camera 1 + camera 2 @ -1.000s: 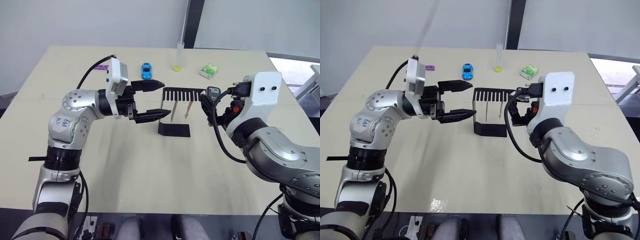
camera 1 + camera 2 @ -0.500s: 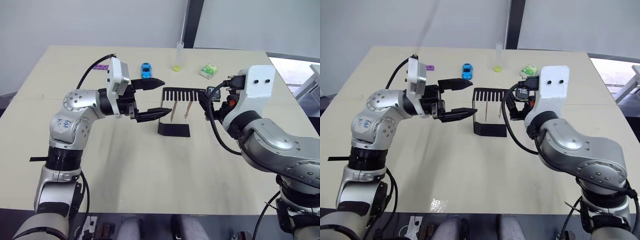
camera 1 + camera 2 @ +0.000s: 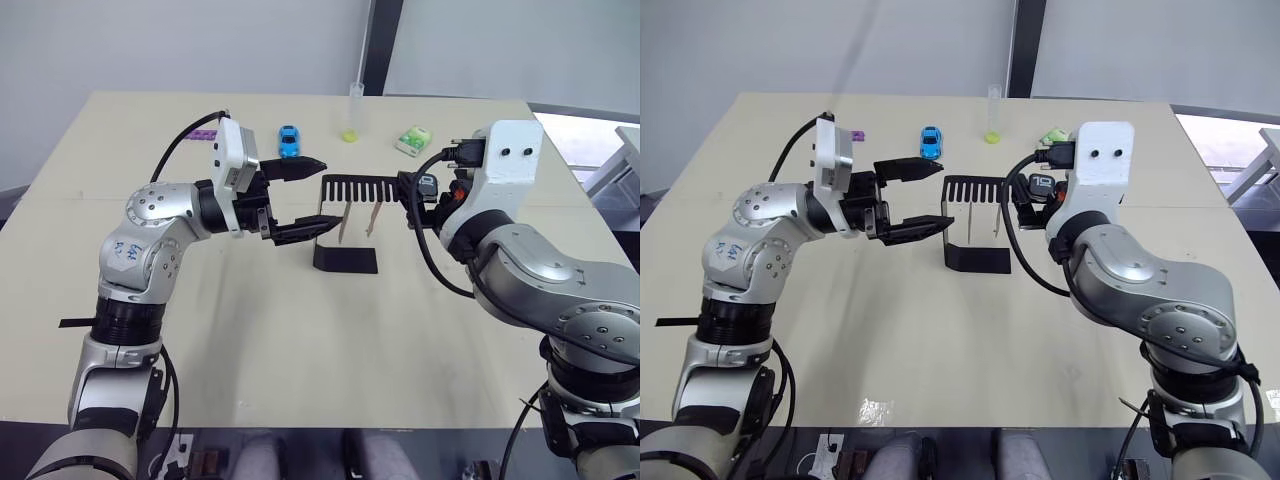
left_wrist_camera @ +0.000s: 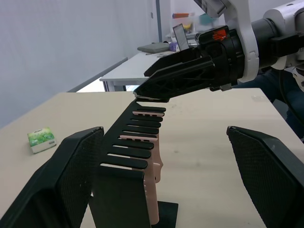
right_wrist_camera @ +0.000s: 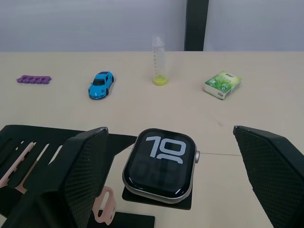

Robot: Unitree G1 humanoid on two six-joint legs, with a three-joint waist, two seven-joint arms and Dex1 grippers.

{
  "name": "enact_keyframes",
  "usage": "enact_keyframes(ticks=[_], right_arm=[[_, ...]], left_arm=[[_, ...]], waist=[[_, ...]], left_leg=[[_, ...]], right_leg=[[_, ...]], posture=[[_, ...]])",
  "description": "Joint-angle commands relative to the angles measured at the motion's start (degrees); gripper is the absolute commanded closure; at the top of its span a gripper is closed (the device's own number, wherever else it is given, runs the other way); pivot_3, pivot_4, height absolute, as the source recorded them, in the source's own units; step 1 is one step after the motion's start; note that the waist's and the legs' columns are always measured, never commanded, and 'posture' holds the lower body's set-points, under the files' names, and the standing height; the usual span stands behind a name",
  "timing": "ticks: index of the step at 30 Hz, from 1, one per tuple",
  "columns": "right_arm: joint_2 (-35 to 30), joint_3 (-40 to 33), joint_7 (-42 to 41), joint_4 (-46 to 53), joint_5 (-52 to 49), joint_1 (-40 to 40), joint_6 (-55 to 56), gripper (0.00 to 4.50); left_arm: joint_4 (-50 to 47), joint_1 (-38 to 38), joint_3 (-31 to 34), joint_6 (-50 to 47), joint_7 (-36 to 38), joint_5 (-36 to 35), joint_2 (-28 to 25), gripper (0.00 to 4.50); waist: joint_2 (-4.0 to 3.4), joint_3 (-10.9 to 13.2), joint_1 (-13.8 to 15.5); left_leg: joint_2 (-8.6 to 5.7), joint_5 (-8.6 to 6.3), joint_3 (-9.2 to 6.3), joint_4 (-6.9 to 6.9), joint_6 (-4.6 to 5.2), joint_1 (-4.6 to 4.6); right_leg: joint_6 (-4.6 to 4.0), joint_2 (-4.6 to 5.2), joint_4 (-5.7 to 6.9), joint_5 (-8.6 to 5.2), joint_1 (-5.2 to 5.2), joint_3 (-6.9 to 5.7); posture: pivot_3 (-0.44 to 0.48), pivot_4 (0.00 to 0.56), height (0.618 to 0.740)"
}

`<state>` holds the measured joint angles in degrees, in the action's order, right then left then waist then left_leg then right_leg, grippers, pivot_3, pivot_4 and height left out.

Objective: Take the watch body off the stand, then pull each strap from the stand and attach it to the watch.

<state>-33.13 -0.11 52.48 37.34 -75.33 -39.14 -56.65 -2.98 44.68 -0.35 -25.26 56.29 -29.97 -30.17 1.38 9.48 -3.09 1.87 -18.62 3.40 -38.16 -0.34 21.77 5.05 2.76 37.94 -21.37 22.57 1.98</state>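
Observation:
The black stand point(image 3: 345, 258) is upright mid-table, its comb-slotted arm point(image 3: 365, 187) pointing to the right. Two pale pink straps point(image 3: 345, 222) point(image 3: 372, 218) hang from the slots. The watch body point(image 5: 161, 164), its dark screen showing light digits, sits on the arm's end. My right gripper point(image 5: 169, 129) is open, one finger on each side of the watch without touching it. At the stand's left end my left gripper point(image 3: 332, 193) is open, its fingers point(image 4: 61, 175) flanking the comb and straps point(image 4: 153, 166). The right gripper's fingers point(image 4: 175, 78) reach the comb's far end.
Along the table's far side lie a purple piece point(image 3: 203, 135), a blue toy car point(image 3: 288, 140), an upright test tube on its yellow cap point(image 3: 352, 115) and a green-white box point(image 3: 413, 141).
My right arm has shifted only a little, its open fingers still at the watch end. The left arm has hardly moved.

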Motion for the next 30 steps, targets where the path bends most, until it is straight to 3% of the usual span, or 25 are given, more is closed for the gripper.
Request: enact_keyframes(ticks=[1,4,7,30], right_arm=[[0.3,-1.1,-0.4,0.8,0.9,-0.4,-0.3,0.02],[0.6,-1.0,-0.9,0.7,1.3,-0.4,-0.6,0.02],[0.5,-0.9,-1.8,0.7,1.6,-0.9,-1.2,0.78],[1.9,-1.7,-1.5,0.4,1.4,-0.4,-2.6,0.78]], left_arm=[[-2.2,0.4,1.5,0.7,-0.6,-0.3,-0.2,0.0],[-2.1,0.5,1.5,1.0,-0.6,-0.3,-0.2,0.0],[-1.6,0.9,1.6,1.4,-0.5,0.0,-0.3,0.0],[-1.4,0.7,1.8,2.2,-0.5,0.1,-0.3,0.0]], waist=[[0.0,0.0,0.0],[0.0,0.0,-0.1],[0.0,0.0,-0.1],[0.0,0.0,-0.1]], left_leg=[[0.0,0.0,0.0,0.0,0.0,0.0],[0.0,0.0,-0.01,0.0,0.0,0.0],[0.0,0.01,-0.01,0.0,0.0,0.0],[0.0,0.01,-0.04,0.0,0.0,0.04]], right_leg=[[0.0,0.0,0.0,0.0,0.0,0.0],[0.0,0.0,0.01,0.0,0.0,-0.01],[0.0,0.0,0.01,0.0,0.0,-0.01],[0.0,0.0,-0.01,0.0,0.01,-0.03]], posture=[[0.0,0.15,0.74],[0.0,0.15,0.74],[0.0,0.15,0.74],[0.0,0.15,0.74]])
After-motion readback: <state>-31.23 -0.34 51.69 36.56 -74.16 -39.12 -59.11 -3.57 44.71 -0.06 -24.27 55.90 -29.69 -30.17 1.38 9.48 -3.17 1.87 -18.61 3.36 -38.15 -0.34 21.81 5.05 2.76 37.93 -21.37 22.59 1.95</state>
